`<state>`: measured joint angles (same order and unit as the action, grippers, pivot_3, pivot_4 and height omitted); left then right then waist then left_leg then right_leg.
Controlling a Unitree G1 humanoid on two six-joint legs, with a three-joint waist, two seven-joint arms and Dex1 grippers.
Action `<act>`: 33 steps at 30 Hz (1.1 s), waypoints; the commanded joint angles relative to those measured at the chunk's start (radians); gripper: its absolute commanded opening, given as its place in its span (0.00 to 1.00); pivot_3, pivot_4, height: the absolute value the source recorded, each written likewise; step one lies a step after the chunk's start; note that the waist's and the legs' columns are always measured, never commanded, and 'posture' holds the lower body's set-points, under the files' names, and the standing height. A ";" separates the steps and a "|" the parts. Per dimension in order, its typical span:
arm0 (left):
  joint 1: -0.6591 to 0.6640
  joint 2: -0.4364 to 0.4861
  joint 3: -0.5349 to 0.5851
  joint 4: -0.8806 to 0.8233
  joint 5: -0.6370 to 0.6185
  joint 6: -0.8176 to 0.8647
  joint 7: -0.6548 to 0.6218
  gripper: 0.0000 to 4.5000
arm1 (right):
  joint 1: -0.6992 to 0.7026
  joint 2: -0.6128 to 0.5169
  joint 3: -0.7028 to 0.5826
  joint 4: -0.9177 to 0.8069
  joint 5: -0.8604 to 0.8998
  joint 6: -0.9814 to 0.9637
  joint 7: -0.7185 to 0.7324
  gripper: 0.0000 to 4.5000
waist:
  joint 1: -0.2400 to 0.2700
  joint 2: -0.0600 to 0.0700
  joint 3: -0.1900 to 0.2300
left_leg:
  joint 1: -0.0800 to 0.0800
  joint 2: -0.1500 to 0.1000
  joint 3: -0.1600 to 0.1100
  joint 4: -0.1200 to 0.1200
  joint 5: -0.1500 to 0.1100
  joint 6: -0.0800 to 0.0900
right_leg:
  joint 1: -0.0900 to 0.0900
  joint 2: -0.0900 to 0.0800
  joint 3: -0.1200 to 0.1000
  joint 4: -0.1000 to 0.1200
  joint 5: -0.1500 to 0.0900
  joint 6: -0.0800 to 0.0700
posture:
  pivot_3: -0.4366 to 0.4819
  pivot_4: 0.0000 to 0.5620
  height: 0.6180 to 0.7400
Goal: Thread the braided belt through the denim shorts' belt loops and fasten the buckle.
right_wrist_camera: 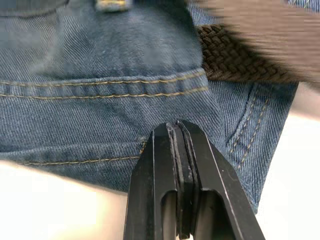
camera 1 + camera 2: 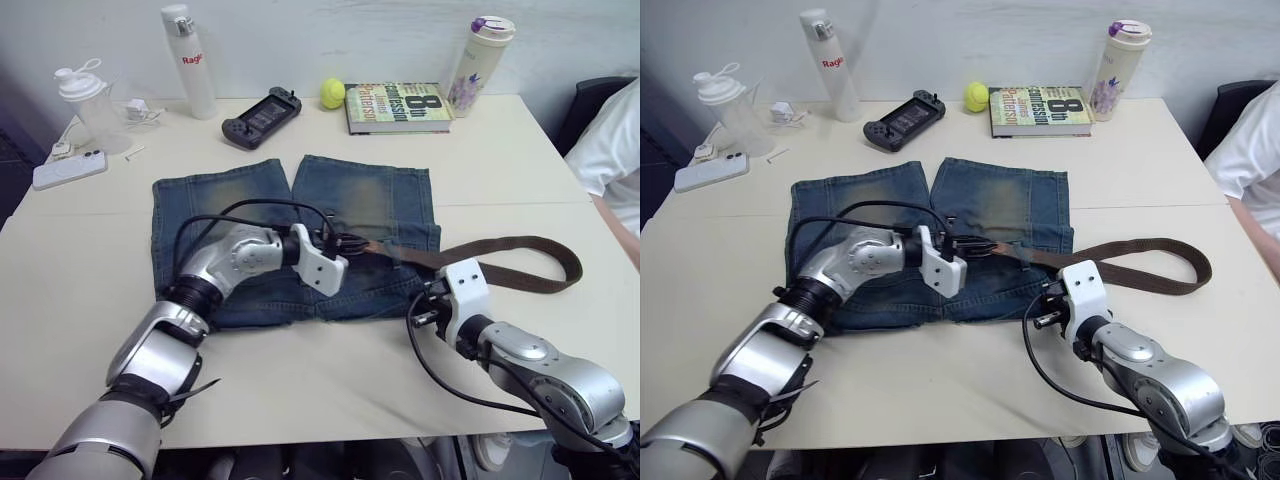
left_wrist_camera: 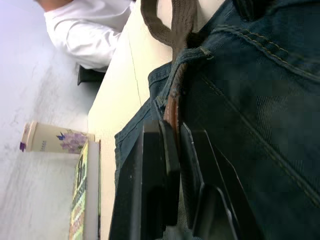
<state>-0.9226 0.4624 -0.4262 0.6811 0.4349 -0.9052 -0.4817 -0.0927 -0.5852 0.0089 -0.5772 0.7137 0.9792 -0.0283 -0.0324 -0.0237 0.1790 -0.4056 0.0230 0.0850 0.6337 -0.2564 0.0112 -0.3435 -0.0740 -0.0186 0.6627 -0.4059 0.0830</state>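
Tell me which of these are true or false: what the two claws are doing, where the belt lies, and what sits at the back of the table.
1. The left gripper is closed on the braided belt over the denim shorts. True.
2. The right gripper is wide open. False: its fingers are pressed together, holding nothing.
3. The belt's free part lies in a loop on the table, on the robot's right of the shorts. True.
4. A red apple sits beside the book. False: it is a yellow-green ball.
5. The white bottle lies on its side. False: it stands upright.
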 commanded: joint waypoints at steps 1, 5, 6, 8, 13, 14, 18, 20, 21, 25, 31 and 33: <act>0.039 0.090 0.066 -0.098 -0.080 0.002 -0.046 0.00 | 0.027 0.018 0.007 0.019 -0.003 0.063 0.030 0.01 | 0.000 0.000 0.000 | 0.000 0.000 0.000 0.000 0.000 0.000 | 0.000 0.000 0.000 0.000 0.000 0.000 | 0.48 0.27 1.00; 0.116 0.191 0.108 -0.197 -0.119 0.019 -0.080 0.00 | 0.024 0.042 -0.008 0.018 -0.010 0.084 0.048 0.01 | 0.001 -0.002 -0.001 | 0.000 0.001 0.000 0.000 0.000 0.000 | 0.000 0.000 0.000 0.000 0.000 0.000 | 0.48 0.27 1.00; 0.138 0.210 0.118 -0.224 -0.130 0.023 -0.083 0.00 | 0.025 0.043 -0.010 0.017 -0.014 0.088 0.054 0.01 | 0.001 -0.002 -0.001 | 0.000 0.001 0.000 0.000 0.000 0.000 | 0.000 0.000 0.000 0.000 0.000 0.000 | 0.48 0.27 1.00; 0.174 0.237 0.135 -0.268 -0.150 0.035 -0.090 0.00 | 0.027 0.045 -0.013 0.017 -0.023 0.093 0.065 0.01 | 0.001 -0.002 -0.001 | 0.000 0.001 0.000 0.000 0.000 0.000 | 0.000 0.000 0.000 0.000 0.000 0.000 | 0.48 0.27 1.00; 0.262 0.302 0.192 -0.316 -0.187 0.039 -0.079 0.00 | 0.025 0.049 -0.016 0.023 -0.037 0.103 0.080 0.01 | -0.001 -0.002 -0.001 | 0.000 0.001 0.000 0.000 0.000 0.000 | 0.000 0.000 0.000 0.000 0.000 0.000 | 0.48 0.27 1.00; 0.271 0.308 0.197 -0.320 -0.189 0.038 -0.079 0.00 | 0.023 0.050 -0.017 0.023 -0.039 0.104 0.083 0.01 | -0.002 -0.002 -0.001 | 0.000 0.001 0.000 0.000 0.000 0.000 | 0.000 0.000 0.000 0.000 0.000 0.000 | 0.48 0.27 1.00; 0.281 0.304 0.190 -0.321 -0.168 0.056 -0.081 0.00 | 0.018 0.054 -0.019 0.030 -0.048 0.106 0.094 0.01 | 0.001 -0.003 -0.002 | 0.001 0.001 0.000 0.000 0.000 0.000 | 0.001 0.000 0.000 0.000 0.000 0.000 | 0.48 0.27 1.00; 0.265 0.284 0.181 -0.315 -0.142 0.064 -0.069 0.00 | 0.013 0.059 -0.022 0.033 -0.049 0.108 0.097 0.01 | 0.001 -0.003 -0.002 | 0.001 0.001 0.000 0.000 0.000 0.000 | 0.001 0.000 0.000 0.000 0.000 0.000 | 0.48 0.27 1.00; 0.255 0.275 0.174 -0.312 -0.130 0.062 -0.065 0.00 | 0.011 0.061 -0.021 0.034 -0.049 0.109 0.099 0.01 | 0.001 -0.003 -0.002 | 0.001 0.001 0.000 0.000 0.000 0.000 | 0.001 0.000 0.000 0.000 0.000 0.000 | 0.48 0.27 1.00; 0.188 0.207 0.137 -0.255 -0.054 0.040 -0.017 0.00 | 0.003 0.068 -0.022 0.032 -0.050 0.114 0.102 0.01 | 0.006 -0.005 -0.003 | 0.001 0.000 0.000 0.000 0.000 0.000 | 0.001 0.000 0.000 0.000 0.000 0.000 | 0.48 0.27 1.00; 0.070 0.072 0.060 -0.083 0.051 -0.036 0.060 0.00 | -0.009 0.088 -0.016 0.026 -0.061 0.125 0.108 0.01 | 0.007 -0.012 -0.007 | 0.001 -0.001 0.000 0.002 -0.001 0.001 | 0.002 -0.001 0.000 0.000 0.000 0.000 | 0.48 0.27 1.00; 0.057 0.056 0.050 -0.059 0.051 -0.055 0.061 0.00 | -0.009 0.098 -0.019 0.021 -0.065 0.128 0.105 0.01 | 0.005 -0.012 -0.008 | 0.001 -0.001 0.000 0.001 -0.001 0.001 | 0.001 -0.001 0.000 0.000 0.000 0.000 | 0.48 0.27 1.00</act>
<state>-0.8474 0.5201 -0.3753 0.6190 0.4863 -0.9333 -0.4422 -0.1160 -0.4933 -0.0113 -0.5832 0.6686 1.0729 0.0840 -0.0278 -0.0360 0.1715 -0.4050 0.0224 0.0849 0.6345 -0.2570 0.0121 -0.3422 -0.0748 -0.0190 0.6629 -0.4058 0.0830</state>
